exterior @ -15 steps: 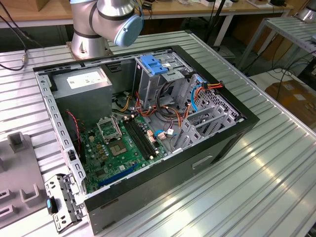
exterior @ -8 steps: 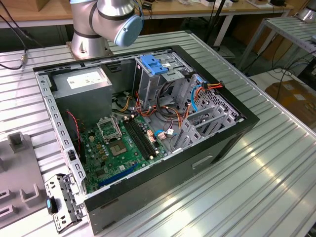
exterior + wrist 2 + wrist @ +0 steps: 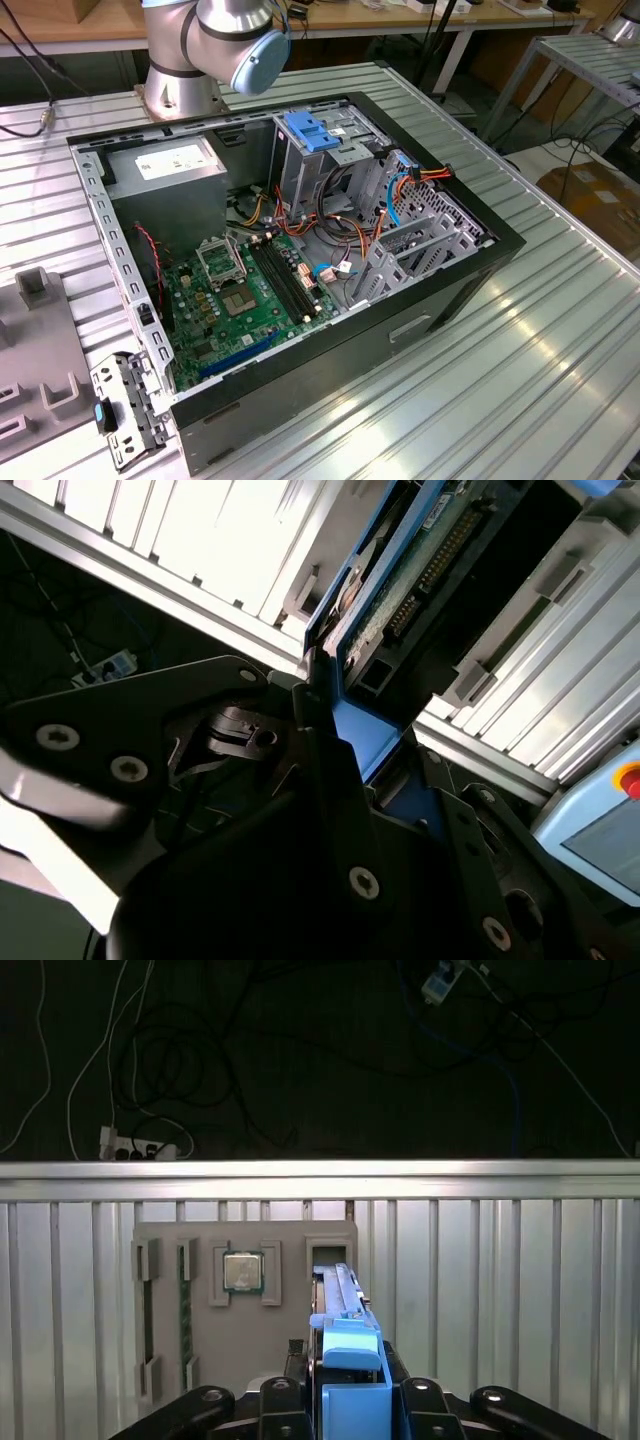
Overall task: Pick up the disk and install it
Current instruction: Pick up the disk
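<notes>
The disk (image 3: 346, 1355) is a dark drive with bright blue carrier rails, seen edge-on in the first wrist view between my black fingers (image 3: 293, 1362). My gripper (image 3: 346, 1380) is shut on it. In the second wrist view the disk (image 3: 415, 575) shows its green circuit board and blue rail, running away from my gripper (image 3: 365, 738). Its far end lies over a slot (image 3: 330, 1255) of a grey holder plate (image 3: 290, 1335); whether it rests in that slot I cannot tell.
The open computer case (image 3: 430, 320) lies on the ribbed metal table, with the motherboard (image 3: 250, 290), a drive cage under a light-blue latch piece (image 3: 312, 133) and blue cables (image 3: 395, 195). The arm's base (image 3: 180, 85) stands behind it. The holder plate carries a processor (image 3: 242, 1272).
</notes>
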`<state>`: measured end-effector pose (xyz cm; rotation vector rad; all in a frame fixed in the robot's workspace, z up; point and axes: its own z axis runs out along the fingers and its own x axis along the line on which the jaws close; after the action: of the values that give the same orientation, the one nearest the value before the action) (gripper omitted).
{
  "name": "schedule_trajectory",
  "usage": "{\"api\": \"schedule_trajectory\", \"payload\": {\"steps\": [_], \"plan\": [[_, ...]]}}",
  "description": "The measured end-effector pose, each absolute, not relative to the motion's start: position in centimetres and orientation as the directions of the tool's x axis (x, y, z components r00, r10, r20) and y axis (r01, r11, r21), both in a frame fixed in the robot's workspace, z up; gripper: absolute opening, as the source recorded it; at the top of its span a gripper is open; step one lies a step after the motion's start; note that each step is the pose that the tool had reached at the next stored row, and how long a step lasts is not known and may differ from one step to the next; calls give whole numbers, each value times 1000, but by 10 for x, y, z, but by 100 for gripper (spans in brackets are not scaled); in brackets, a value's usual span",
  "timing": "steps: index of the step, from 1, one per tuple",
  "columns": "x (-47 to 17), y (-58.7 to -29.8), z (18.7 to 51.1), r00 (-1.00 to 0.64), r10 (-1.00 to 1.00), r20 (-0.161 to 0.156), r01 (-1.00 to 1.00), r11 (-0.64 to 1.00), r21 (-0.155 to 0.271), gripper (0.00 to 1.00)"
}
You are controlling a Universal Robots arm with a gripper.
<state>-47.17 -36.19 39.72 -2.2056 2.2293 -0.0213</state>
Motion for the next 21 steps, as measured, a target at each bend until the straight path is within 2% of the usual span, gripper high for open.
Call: {"api": "schedule_trajectory", "payload": {"steps": [21], "plan": [[-472, -362, 417, -11, -1000, 6, -1000, 11, -14, 37]]}}
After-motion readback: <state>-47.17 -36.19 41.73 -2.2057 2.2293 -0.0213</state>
